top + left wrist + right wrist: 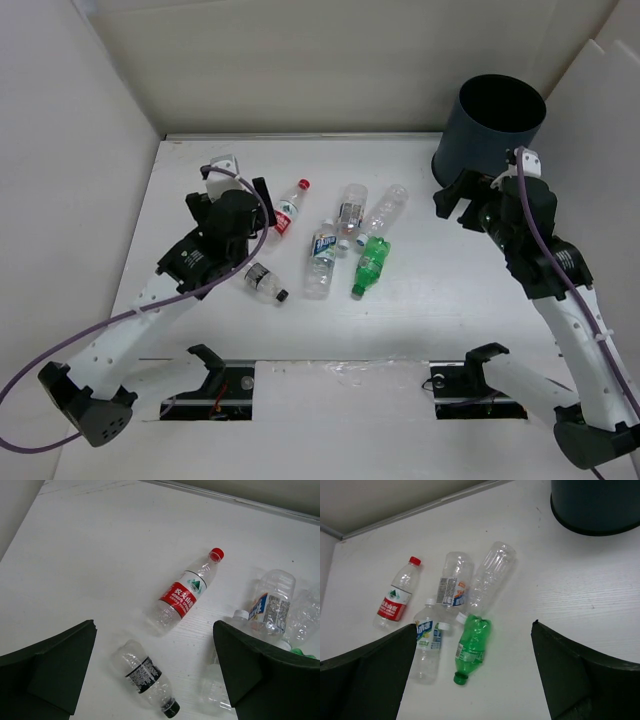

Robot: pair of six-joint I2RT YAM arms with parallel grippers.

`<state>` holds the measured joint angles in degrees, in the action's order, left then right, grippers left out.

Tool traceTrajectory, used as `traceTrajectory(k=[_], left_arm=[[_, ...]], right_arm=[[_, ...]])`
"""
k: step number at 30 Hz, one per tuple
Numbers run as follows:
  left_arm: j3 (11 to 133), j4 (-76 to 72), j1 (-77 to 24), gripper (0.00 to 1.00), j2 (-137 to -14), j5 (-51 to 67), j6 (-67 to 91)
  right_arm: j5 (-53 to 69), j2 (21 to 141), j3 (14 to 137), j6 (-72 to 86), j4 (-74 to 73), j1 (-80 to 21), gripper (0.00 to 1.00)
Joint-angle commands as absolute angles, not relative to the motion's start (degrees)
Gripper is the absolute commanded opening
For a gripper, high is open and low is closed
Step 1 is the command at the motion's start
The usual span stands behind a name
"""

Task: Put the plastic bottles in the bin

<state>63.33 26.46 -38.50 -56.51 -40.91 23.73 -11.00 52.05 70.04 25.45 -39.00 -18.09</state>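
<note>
Left wrist view: your left tool (154,630) sits spread near the red-capped bottle (145,677), likely lining up a grab; right tool (474,626) spread too.

On the white table (420,330) six plastic bottles are laid on their sides. A clear red-capped, red-labelled bottle (290,207) and a clear black-capped bottle (264,282) are set apart at the left. A clear blue-labelled bottle (321,259), a clear barcode-labelled bottle (350,215), a clear ribbed bottle (385,211) and a green bottle (369,266) are bunched at the centre. A tall round dark grey-blue bin (490,135) is stood at the far right corner.
</note>
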Motion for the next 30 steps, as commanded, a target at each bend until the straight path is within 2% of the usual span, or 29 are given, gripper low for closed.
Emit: traceTrajectory(k=[1,9,12,13,17,26,30], left_arm=[[62.75,23.55,-38.41,1.00,-58.09,-37.01,20.75],[70.03,25.48,-38.41,1.00,-72.83,-30.76,18.02],[73.29,25.49,-34.82,1.00,-77.67,-26.91,16.53],[73.30,25.49,-31.24,1.00,-78.57,-21.59,15.91],[74.00,22.76,-24.45,1.00,-83.13,-13.12,14.33],[80.51,25.84,-23.91,1.00,-101.93,-13.54,12.12],[78.32,25.84,-23.91,1.00,-104.14,-12.22,13.44]], right_arm=[[-7.92,50.45,68.04,29.27,-32.62,-18.46,1.00],[-2.99,43.95,61.26,29.79,-25.22,-17.84,1.00],[-1.93,43.95,61.26,28.56,-25.84,-17.84,1.00],[-1.93,43.95,61.26,28.56,-25.84,-17.84,1.00],[0.00,43.95,61.26,27.25,-26.37,-17.84,1.00],[2.20,42.28,61.26,26.72,-26.89,-17.84,1.00],[2.20,41.05,61.26,26.72,-26.89,-17.84,1.00]])
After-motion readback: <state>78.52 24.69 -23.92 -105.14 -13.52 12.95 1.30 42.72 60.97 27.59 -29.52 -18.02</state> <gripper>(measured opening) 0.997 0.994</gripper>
